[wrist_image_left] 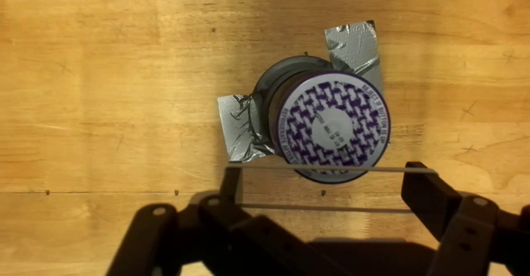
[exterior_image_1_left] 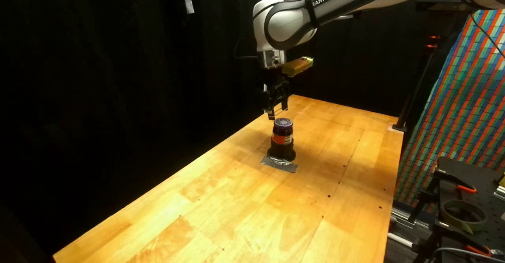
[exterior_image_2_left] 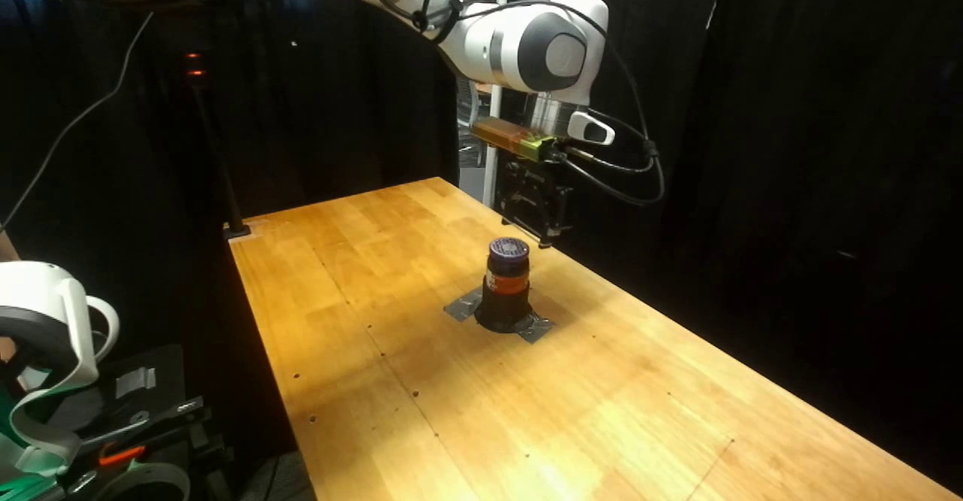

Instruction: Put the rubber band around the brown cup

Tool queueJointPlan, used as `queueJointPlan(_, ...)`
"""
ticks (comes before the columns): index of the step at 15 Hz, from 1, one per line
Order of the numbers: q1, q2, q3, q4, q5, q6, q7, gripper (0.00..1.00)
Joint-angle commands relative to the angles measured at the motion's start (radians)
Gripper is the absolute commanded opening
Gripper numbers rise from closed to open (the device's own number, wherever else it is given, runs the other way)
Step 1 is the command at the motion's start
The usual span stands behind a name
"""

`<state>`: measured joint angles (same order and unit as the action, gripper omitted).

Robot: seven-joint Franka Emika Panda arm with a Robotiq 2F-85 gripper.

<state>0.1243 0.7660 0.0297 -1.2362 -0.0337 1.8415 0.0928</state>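
The brown cup (exterior_image_1_left: 283, 138) is a short dark jar with an orange-red stripe and a purple-and-white lid. It stands upright on a dark base in both exterior views (exterior_image_2_left: 508, 283). In the wrist view its lid (wrist_image_left: 331, 120) is ahead of the fingers, right of centre. My gripper (exterior_image_1_left: 278, 113) is open, above and behind the cup in an exterior view, and apart from it. It also shows in an exterior view (exterior_image_2_left: 525, 233). A thin tan rubber band (wrist_image_left: 265, 166) is stretched around both fingertips. Its near strand crosses over the lid's lower edge in the wrist view.
Grey tape strips (wrist_image_left: 240, 131) hold the dark base (exterior_image_2_left: 502, 314) to the wooden table (exterior_image_1_left: 236, 215). A dark post (exterior_image_1_left: 400, 126) stands at a far table corner. A side stand with a tape roll (exterior_image_1_left: 463, 214) is beyond the table's edge.
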Motion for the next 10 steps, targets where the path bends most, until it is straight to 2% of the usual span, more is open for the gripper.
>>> queueJointPlan(1, 0.002, 0.046, -0.018, 0.042, -0.021, 0.015, 0.012, 1.00)
queueJointPlan(10, 0.001, 0.036, -0.001, -0.026, -0.010, 0.069, -0.019, 1.00)
